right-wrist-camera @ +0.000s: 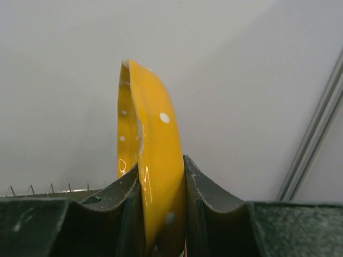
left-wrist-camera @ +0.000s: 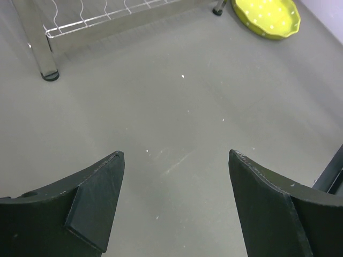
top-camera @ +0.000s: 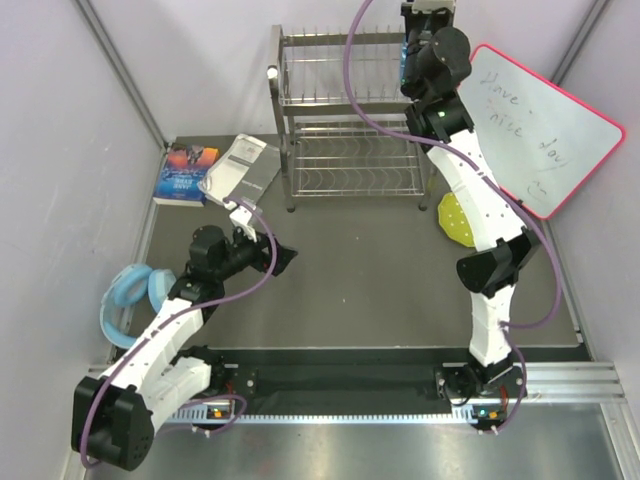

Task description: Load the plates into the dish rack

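Note:
An orange plate (right-wrist-camera: 150, 139) with white dots stands on edge in my right gripper (right-wrist-camera: 161, 166), whose jaws are shut on its rim. It hangs before the back wall, and the thin prongs (right-wrist-camera: 48, 188) of the dish rack show low at the left. From above, the right arm reaches over the top right corner of the dish rack (top-camera: 350, 110); the orange plate is hidden there. A yellow-green plate (top-camera: 455, 220) (left-wrist-camera: 265, 16) lies flat on the table right of the rack. My left gripper (top-camera: 283, 258) (left-wrist-camera: 177, 155) hangs open over bare table, holding nothing.
Light blue headphones (top-camera: 130, 295) lie at the table's left edge beside the left arm. A book (top-camera: 187, 172) and a white packet (top-camera: 240, 170) sit left of the rack. A red-rimmed whiteboard (top-camera: 540, 130) leans at the back right.

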Controlling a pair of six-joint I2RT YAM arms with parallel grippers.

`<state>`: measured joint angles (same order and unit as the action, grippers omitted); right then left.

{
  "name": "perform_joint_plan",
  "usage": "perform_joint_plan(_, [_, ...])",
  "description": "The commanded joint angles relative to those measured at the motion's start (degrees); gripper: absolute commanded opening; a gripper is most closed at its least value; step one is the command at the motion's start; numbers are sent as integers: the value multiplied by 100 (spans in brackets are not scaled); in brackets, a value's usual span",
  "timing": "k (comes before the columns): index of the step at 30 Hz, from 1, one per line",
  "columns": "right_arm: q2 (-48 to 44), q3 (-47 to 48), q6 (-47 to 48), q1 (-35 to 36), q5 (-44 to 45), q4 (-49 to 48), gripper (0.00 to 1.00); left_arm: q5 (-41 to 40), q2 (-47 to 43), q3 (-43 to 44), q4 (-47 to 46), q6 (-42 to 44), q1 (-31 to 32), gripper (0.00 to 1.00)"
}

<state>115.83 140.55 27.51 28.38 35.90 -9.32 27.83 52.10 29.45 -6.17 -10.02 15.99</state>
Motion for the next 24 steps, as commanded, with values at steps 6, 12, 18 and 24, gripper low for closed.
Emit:
perform_joint_plan(6, [-263, 306, -237, 27, -505, -281, 0, 204, 72, -45, -833, -290, -34, 83])
perform_joint_plan(12, [-61, 306, -237, 89, -452, -228, 0, 135, 187, -54, -806, -184, -34, 83])
perform_joint_plan(18, [106, 254, -237, 132, -259, -105, 0, 73, 266, -54, -824, -220, -34, 83])
perform_joint_plan(24, [203, 201, -158, 141, -92, -201, 0, -50, 266, -45, -736, -202, -34, 83])
